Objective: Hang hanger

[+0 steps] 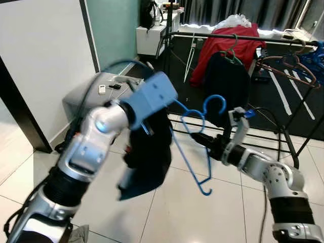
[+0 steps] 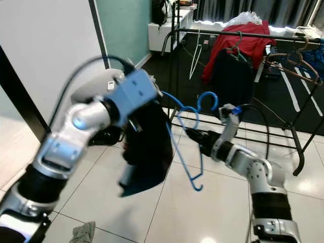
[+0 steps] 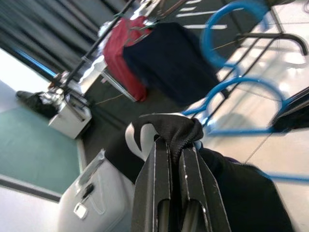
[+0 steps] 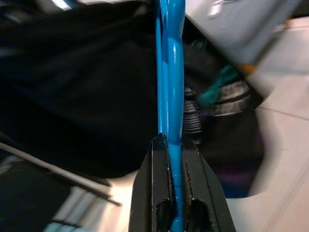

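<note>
A blue plastic hanger (image 1: 195, 139) hangs in the air in front of me, its hook (image 1: 215, 104) pointing up. My right gripper (image 1: 202, 139) is shut on the hanger's shoulder. My left gripper (image 3: 176, 150) is shut on the collar of a dark navy garment (image 1: 149, 157), which droops beside the hanger at the left. Behind them stands a black clothes rack (image 1: 217, 35) with a red garment (image 1: 228, 48) and a dark one (image 1: 225, 76) hung on it.
A grey ottoman (image 1: 86, 93) stands against the white wall at the left. More hangers (image 1: 296, 66) hang at the rack's right end. A white cabinet (image 1: 152, 38) is at the back. A rag (image 2: 83, 233) lies on the tiled floor near my feet.
</note>
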{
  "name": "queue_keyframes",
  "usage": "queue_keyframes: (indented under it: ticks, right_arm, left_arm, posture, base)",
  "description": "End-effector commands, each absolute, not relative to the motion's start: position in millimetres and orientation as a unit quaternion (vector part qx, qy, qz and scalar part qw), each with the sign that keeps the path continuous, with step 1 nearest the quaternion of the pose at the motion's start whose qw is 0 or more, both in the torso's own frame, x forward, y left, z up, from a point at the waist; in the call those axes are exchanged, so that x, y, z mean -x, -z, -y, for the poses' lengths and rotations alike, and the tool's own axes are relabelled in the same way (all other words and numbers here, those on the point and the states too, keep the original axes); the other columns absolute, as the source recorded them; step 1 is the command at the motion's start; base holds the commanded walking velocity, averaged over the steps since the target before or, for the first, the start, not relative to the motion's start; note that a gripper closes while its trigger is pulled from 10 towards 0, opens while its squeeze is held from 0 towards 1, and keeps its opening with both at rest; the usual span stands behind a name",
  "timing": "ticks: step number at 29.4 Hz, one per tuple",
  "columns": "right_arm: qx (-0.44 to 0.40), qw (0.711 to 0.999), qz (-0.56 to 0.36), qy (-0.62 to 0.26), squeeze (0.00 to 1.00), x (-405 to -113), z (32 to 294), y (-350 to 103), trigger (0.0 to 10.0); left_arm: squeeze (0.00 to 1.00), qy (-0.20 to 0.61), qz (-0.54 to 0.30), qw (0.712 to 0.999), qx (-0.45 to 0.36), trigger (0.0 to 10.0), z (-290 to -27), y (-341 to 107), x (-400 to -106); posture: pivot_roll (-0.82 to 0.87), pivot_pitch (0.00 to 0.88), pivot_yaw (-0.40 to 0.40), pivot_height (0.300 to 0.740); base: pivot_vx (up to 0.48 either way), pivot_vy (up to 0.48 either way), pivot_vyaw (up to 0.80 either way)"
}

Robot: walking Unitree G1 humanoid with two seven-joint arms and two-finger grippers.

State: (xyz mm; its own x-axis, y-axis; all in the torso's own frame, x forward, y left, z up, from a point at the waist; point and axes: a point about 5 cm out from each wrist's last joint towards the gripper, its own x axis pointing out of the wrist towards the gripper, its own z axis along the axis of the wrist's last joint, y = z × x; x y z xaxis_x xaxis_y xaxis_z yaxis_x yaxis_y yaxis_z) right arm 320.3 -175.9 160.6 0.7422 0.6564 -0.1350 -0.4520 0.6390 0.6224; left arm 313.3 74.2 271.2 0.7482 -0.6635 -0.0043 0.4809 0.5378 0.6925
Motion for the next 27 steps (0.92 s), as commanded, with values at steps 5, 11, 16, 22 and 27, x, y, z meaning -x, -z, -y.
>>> queue_keyframes:
  ticks: [5, 11, 16, 22, 27]
  right_arm:
    - [-0.340, 0.861, -0.174, -0.335, 0.00, -321.4, 161.2, -168.9, 10.0]
    - [-0.334, 0.852, -0.198, -0.350, 0.00, -314.9, 147.2, -166.1, 10.0]
    - [-0.321, 0.871, -0.137, -0.345, 0.00, -319.0, 158.1, -178.9, 10.0]
    - [-0.337, 0.870, -0.023, -0.359, 0.00, -319.4, 165.9, -208.7, 10.0]
    - [-0.348, 0.827, 0.052, -0.438, 0.00, -300.5, 156.4, -233.5, 10.0]
  left_arm:
    - [0.00, 0.350, 0.153, 0.855, -0.352, 10.0, -62.6, -271.1, -302.8]
    - [0.00, 0.343, 0.135, 0.850, -0.375, 10.0, -65.7, -263.3, -304.0]
    - [0.00, 0.315, 0.104, 0.860, -0.388, 10.0, -77.6, -255.0, -311.6]
    - [0.00, 0.287, 0.055, 0.875, -0.385, 10.0, -88.5, -242.8, -318.5]
    - [0.00, 0.277, -0.009, 0.889, -0.365, 10.0, -94.4, -219.7, -319.0]
  posture:
    - [0.01, 0.000, -0.004, 0.740]
    - [0.01, 0.000, 0.001, 0.740]
    - [0.00, 0.000, 0.005, 0.740]
    - [0.00, 0.000, 0.005, 0.740]
    - [0.01, 0.000, 0.006, 0.740]
  base:
    - [0.000, 0.000, 0.00]
    - [0.000, 0.000, 0.00]
    - [0.000, 0.000, 0.00]
    - [0.000, 0.000, 0.00]
    - [0.000, 0.000, 0.00]
